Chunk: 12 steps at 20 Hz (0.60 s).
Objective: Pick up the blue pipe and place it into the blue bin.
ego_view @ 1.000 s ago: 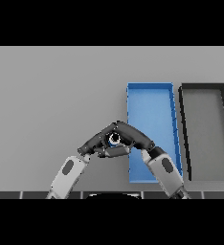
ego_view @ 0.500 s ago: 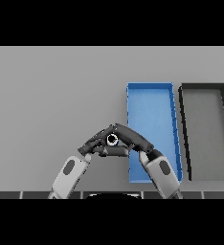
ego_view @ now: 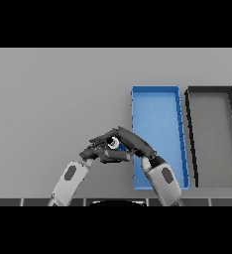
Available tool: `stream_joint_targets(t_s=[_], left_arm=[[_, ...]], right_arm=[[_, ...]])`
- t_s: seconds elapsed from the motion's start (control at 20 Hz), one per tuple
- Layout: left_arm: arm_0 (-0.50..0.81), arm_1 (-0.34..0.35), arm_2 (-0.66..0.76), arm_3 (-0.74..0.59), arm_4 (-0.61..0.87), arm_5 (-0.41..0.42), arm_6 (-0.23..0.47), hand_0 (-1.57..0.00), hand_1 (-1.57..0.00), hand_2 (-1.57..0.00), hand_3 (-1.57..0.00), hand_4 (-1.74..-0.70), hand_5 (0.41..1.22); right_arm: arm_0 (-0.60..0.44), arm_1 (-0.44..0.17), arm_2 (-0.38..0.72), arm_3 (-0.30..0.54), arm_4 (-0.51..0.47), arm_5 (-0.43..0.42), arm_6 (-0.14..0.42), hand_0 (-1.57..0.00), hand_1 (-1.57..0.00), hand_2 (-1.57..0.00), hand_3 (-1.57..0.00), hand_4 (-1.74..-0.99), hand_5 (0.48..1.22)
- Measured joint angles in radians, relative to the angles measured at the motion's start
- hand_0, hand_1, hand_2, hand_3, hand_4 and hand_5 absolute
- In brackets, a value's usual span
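The blue pipe (ego_view: 114, 144) shows only as a small pale ring end with a bit of blue, held between my two hands just left of the blue bin (ego_view: 156, 94). My left hand (ego_view: 99, 153) comes in from the lower left, and its fingers and thumb curl round the pipe from the left and below. My right hand (ego_view: 135, 142) reaches in from the lower right across the bin's near left corner, its fingers closed over the top of the pipe. Most of the pipe is hidden by the hands.
A black bin (ego_view: 209, 92) stands right of the blue bin, parallel to it. Both bins hold nothing that I can see. The grey table (ego_view: 53, 99) stretches away to the left and back.
Both hands and the pipe between them have shifted slightly to the left and a little away from me. The grip looks the same.
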Motion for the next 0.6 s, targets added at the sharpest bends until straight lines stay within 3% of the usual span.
stream_joint_targets(t_s=[0.1, 0.25, 0.3, 0.5, 0.6], left_arm=[[0.002, 0.017, 0.012, 0.008, 0.004, -0.005, 0.035, -0.16, -0.15, -0.14, -0.11, -1.01, 0.785], [0.005, 0.016, 0.013, 0.008, -0.003, 0.008, 0.040, -0.08, -0.07, -0.07, -0.06, -0.97, 0.642], [0.004, 0.011, 0.022, 0.022, 0.012, 0.004, 0.070, -0.06, -0.06, -0.06, -0.05, -0.97, 0.607], [0.007, -0.004, 0.024, 0.016, 0.015, 0.020, 0.114, -0.03, -0.02, -0.02, -0.02, -0.97, 0.531], [0.002, -0.010, 0.022, 0.020, 0.014, 0.028, 0.110, -0.02, -0.01, -0.01, -0.01, -0.97, 0.512]], right_arm=[[0.010, 0.011, -0.005, -0.014, 0.009, 0.003, -0.054, -1.57, -1.57, -1.57, -1.57, -1.499, 1.218], [0.006, 0.013, -0.016, -0.003, 0.034, 0.012, -0.066, -1.57, -1.57, -1.57, -1.57, -1.499, 1.220], [0.017, 0.010, -0.019, -0.020, 0.029, 0.020, -0.082, -1.57, -1.57, -1.57, -1.57, -1.499, 1.220], [0.008, 0.047, -0.037, -0.016, 0.035, 0.017, -0.081, -1.57, -1.57, -1.57, -1.57, -1.497, 1.221], [-0.008, 0.072, -0.065, -0.033, -0.002, 0.019, -0.034, -1.57, -1.57, -1.57, -1.57, -1.495, 1.221]])
